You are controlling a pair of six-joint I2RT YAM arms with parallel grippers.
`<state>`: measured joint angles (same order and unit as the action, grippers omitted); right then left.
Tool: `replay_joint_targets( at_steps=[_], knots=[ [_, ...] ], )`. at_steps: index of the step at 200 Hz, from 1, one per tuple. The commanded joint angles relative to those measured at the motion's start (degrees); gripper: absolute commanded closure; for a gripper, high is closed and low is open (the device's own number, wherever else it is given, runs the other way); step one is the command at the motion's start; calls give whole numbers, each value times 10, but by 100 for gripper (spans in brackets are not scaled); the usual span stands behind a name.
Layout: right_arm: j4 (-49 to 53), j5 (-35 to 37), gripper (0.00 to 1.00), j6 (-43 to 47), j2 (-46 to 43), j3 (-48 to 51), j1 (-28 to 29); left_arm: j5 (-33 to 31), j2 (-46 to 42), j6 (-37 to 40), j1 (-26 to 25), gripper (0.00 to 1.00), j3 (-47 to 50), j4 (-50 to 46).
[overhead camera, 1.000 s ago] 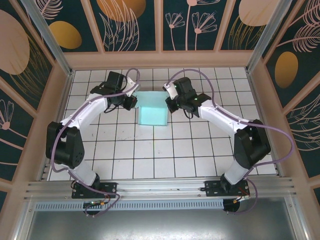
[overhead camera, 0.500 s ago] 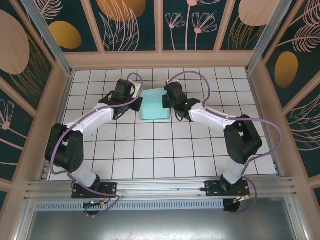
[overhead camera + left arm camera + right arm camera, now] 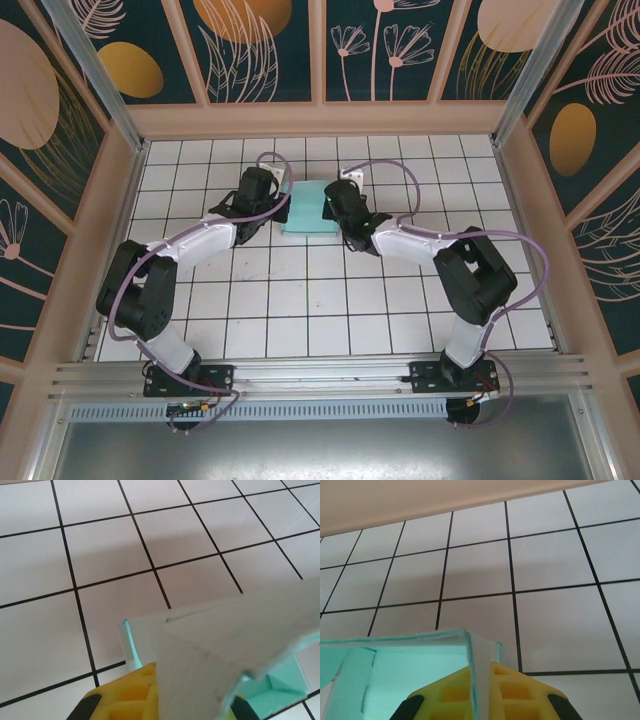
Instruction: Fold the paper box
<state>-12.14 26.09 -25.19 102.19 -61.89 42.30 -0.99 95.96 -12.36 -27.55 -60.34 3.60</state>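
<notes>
The paper box (image 3: pixel 306 206) is pale teal and is held up over the white tiles near the back, between my two grippers. My left gripper (image 3: pixel 283 205) is at its left side and my right gripper (image 3: pixel 327 208) at its right side. In the left wrist view, a raised white-backed wall of the paper box (image 3: pixel 225 640) covers most of my left gripper (image 3: pixel 162 695), which is shut on it. In the right wrist view, a thin upright wall of the paper box (image 3: pixel 405 675) runs down between the yellow fingers (image 3: pixel 520 690) of my right gripper (image 3: pixel 482 682), shut on it.
The tiled floor (image 3: pixel 320 300) is bounded at the back and sides by tall patterned walls framed in light wood; the back wall (image 3: pixel 320 118) is a few tiles beyond the box. The back wall's beige base (image 3: pixel 445 500) shows in the right wrist view. Both arms stretch forward over the middle tiles.
Both grippers have moved slightly inward, holding the box's sides. The box is in about the same place and about as wide, its side walls raised.
</notes>
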Motion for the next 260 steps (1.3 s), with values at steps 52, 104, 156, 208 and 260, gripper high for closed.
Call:
replay_joint_targets(
  at_steps=[52,104,156,208,260],
  knots=[
    [-114,31,100,-24,8,78,37,33,-25,-13,-21,100,96,177],
    [-184,54,100,-4,-3,130,60,30,-55,-12,-20,100,181,242],
    [-292,91,100,39,14,174,92,14,-54,-15,-30,100,223,303],
    [-331,79,100,18,41,202,97,-13,-50,0,-39,100,277,374],
    [-361,92,68,60,-29,228,116,-43,-50,7,-44,100,286,368]
  ],
)
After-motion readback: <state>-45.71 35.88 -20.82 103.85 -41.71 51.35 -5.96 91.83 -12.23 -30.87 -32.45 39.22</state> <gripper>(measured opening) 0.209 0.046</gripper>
